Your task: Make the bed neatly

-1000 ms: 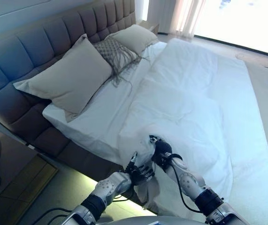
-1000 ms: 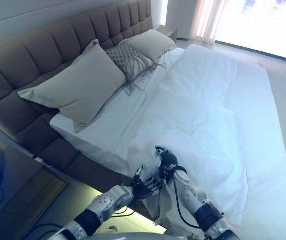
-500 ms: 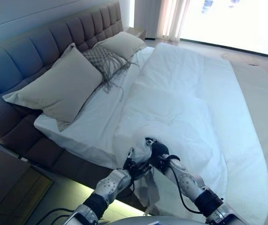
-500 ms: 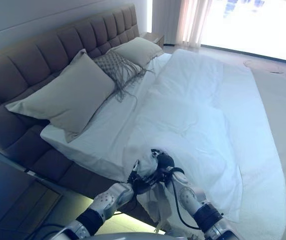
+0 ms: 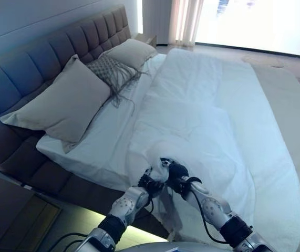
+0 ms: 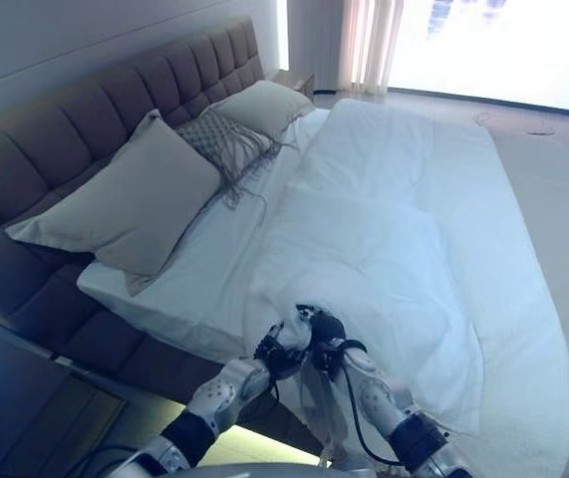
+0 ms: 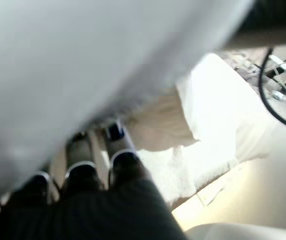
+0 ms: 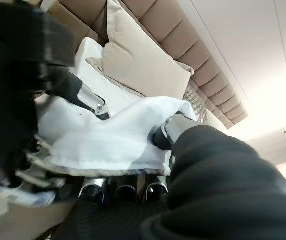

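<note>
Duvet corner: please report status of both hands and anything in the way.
Left hand and right hand both shut on the white duvet at its near corner. Duvet rumpled, not yet spread flat. Pillows at the headboard, nothing blocking.

Two silver-grey arms with rounded, perforated forearm shells end in dark ribbed cuffs at the wrists. The left hand [image 5: 151, 185] and right hand [image 5: 174, 172] are each wrapped in a black ribbed cover over the back and wrist. The fingers [image 8: 96, 188] are silver with dark tips, ringed by pale bands. A thin black cable loops along the right forearm, and small screws show on a metal finger link.
</note>
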Robot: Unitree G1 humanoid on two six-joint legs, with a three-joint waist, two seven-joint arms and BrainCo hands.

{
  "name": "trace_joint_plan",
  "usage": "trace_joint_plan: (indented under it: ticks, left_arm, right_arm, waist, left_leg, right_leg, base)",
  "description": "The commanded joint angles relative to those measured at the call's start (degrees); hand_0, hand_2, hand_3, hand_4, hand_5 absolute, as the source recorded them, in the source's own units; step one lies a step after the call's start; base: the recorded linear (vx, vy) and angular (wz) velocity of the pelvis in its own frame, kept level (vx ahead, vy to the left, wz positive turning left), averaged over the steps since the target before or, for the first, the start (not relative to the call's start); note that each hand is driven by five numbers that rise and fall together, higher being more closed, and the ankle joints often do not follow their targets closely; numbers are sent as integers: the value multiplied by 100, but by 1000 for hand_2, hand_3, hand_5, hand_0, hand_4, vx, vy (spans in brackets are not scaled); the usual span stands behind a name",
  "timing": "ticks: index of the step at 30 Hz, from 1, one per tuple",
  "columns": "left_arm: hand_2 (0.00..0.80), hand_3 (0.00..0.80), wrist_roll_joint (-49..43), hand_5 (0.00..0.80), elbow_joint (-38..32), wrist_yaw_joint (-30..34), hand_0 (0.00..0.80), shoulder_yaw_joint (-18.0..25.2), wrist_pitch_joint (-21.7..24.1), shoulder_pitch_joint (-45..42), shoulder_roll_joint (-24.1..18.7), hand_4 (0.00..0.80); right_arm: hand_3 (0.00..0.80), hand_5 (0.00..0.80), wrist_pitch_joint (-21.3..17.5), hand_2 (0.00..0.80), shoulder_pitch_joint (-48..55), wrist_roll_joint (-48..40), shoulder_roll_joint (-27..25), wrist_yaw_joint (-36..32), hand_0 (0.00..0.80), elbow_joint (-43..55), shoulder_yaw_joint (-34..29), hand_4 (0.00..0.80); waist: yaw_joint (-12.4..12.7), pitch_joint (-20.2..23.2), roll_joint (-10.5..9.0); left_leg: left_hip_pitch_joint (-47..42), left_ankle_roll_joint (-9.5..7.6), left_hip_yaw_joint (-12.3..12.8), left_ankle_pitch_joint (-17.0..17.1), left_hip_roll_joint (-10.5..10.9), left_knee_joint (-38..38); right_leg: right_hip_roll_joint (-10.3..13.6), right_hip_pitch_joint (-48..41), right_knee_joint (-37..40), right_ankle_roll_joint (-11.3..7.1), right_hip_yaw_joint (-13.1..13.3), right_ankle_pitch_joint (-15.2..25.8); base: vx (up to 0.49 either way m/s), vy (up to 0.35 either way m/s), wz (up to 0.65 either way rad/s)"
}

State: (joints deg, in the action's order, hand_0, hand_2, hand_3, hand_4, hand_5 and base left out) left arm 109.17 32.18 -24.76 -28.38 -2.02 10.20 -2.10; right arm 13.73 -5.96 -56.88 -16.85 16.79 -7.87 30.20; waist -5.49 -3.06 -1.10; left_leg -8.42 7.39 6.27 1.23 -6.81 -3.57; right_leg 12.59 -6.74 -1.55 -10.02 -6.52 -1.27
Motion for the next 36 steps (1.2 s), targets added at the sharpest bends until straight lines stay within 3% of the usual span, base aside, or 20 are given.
trace_joint_plan:
  ticks: [1, 12, 14, 18, 26, 31, 36]
  left_arm:
    - [800, 800, 68, 800, 85, 89, 800, 87, 172, 821, 199, 800]
    - [800, 800, -224, 800, -67, 265, 800, 170, 150, 712, 70, 800]
    - [800, 800, -283, 800, -103, 280, 800, 255, 168, 674, 15, 800]
    - [800, 800, -402, 800, -205, 365, 800, 464, 179, 570, -147, 800]
    - [800, 800, -1349, 800, -560, 348, 800, 1128, 468, 285, -737, 800]
    - [800, 800, -1528, 800, -108, 650, 800, 1831, 622, 375, -1137, 800]
    - [800, 800, -1374, 800, 401, 862, 800, 2422, 638, 357, -1552, 800]
  right_arm:
    - [800, 800, -280, 800, -159, -1, 171, -327, 800, 1107, 21, 800]
    - [800, 800, -278, 800, -20, 72, 246, -449, 800, 949, 44, 800]
    - [0, 0, -206, 0, 17, 48, 243, -495, 0, 901, 63, 0]
    - [0, 0, -164, 0, 205, -94, 162, -552, 0, 893, 48, 0]
    - [0, 0, -308, 0, 890, -165, -207, -1481, 0, 1094, -312, 0]
    - [0, 0, -246, 0, 1275, -405, -448, -2342, 0, 650, -669, 0]
    - [0, 0, -432, 0, 1602, -366, -649, -2725, 0, 272, -1039, 0]
  waist:
    - [114, 252, 112]
    - [198, 376, 112]
    - [204, 394, 112]
    - [209, 442, 148]
    - [154, 486, 229]
    - [-45, 466, 270]
    - [-204, 455, 283]
  left_leg:
    - [-84, 97, 149, 87, -639, 197]
    - [-192, 87, 183, 65, -659, 106]
    - [-208, 80, 187, 62, -664, 81]
    - [-222, 61, 197, 100, -667, -20]
    - [-121, 21, 195, 145, -646, -76]
    - [-61, 35, 272, 184, -665, -53]
    - [3, 53, 315, 234, -657, -98]
  right_leg:
    - [335, 678, 159, -399, 4, 1023]
    - [344, 492, 291, -404, -71, 981]
    - [337, 474, 301, -391, -62, 956]
    - [323, 453, 322, -358, -87, 915]
    - [252, 462, 340, -290, -96, 807]
    - [163, 580, 318, -219, 41, 753]
    - [103, 611, 377, -184, 128, 733]
  base:
    - [0, 0, 0]
    - [-14, -5, -3]
    - [-60, 2, -6]
    - [-72, 35, -4]
    - [-94, 32, -2]
    - [-114, 23, -9]
    - [-93, 29, -15]
